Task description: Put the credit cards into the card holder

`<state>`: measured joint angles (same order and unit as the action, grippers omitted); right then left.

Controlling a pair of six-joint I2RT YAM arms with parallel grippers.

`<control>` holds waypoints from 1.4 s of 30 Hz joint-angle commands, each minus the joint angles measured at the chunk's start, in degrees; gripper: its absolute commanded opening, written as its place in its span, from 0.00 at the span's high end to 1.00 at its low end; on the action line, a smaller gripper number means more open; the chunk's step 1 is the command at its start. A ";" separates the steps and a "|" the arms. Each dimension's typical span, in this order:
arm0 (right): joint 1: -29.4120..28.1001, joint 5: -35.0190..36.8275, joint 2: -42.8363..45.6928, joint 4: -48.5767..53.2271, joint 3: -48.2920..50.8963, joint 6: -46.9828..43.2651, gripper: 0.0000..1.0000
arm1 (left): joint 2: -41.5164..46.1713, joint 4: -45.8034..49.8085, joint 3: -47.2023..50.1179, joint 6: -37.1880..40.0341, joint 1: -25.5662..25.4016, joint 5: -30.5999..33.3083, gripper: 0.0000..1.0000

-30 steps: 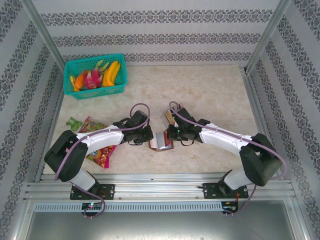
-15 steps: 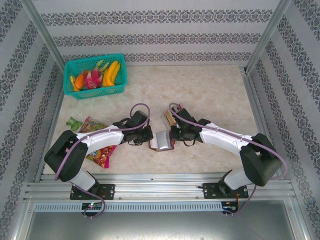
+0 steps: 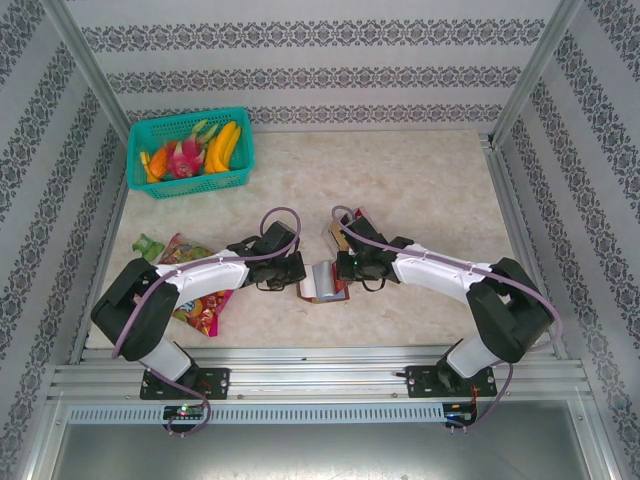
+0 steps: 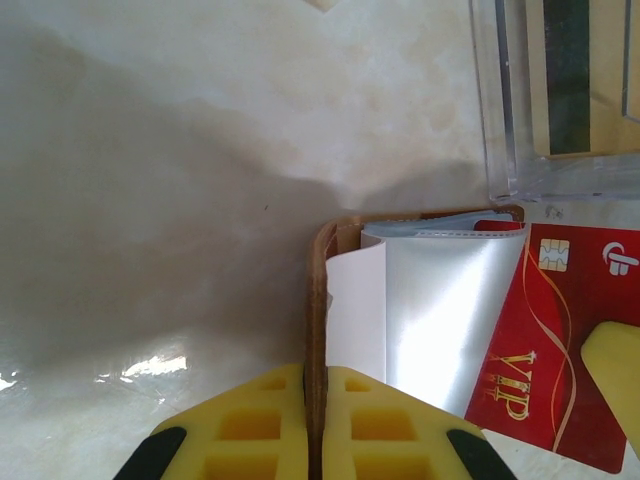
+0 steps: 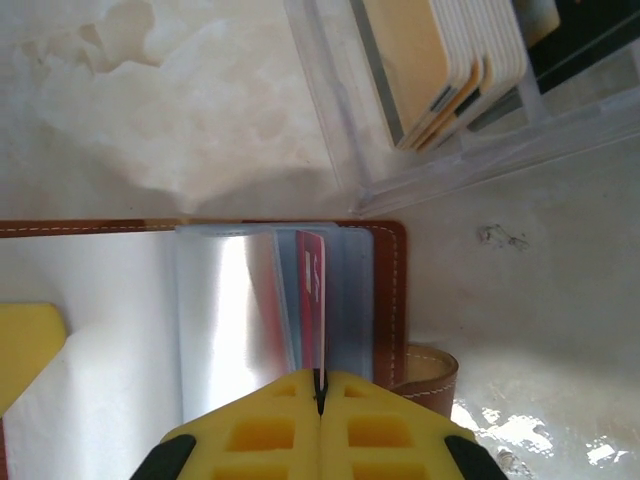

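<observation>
Over the last second the right arm has folded in and its hand (image 5: 320, 390) has edged left, toward the card holder (image 3: 322, 281), while the left arm has hardly moved. The holder lies open on the surface (image 3: 420, 190) between the two hands, just on the near side of the clear stand (image 5: 450, 110) where tan cards (image 5: 420, 50) wait. The right hand is closed tight on a red card (image 5: 311, 270), held on edge with its far end apparently already among the clear sleeves (image 5: 230, 320). The left hand (image 4: 315, 385) is pinched shut on the brown cover's edge, pinning the holder. The shift suggests the card is being pushed home; it looks partly seated and not yet released.
</observation>
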<state>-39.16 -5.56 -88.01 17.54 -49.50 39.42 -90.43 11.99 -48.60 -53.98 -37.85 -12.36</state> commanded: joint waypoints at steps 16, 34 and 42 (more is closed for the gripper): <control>0.61 2.20 1.29 3.38 0.71 -1.94 0.93 | -1.82 1.72 0.68 2.12 0.40 0.86 0.94; -0.53 -7.82 2.93 -3.60 -0.94 1.28 0.93 | -4.62 -2.51 1.92 1.68 0.40 -0.20 0.95; -1.69 -6.50 1.71 -1.76 -2.64 1.74 0.92 | -4.88 -3.76 1.94 1.41 0.40 -0.46 0.94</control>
<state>-40.27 -13.08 -86.30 14.11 -50.24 40.58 -94.04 8.27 -47.72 -52.93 -37.76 -13.06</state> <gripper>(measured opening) 0.082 0.090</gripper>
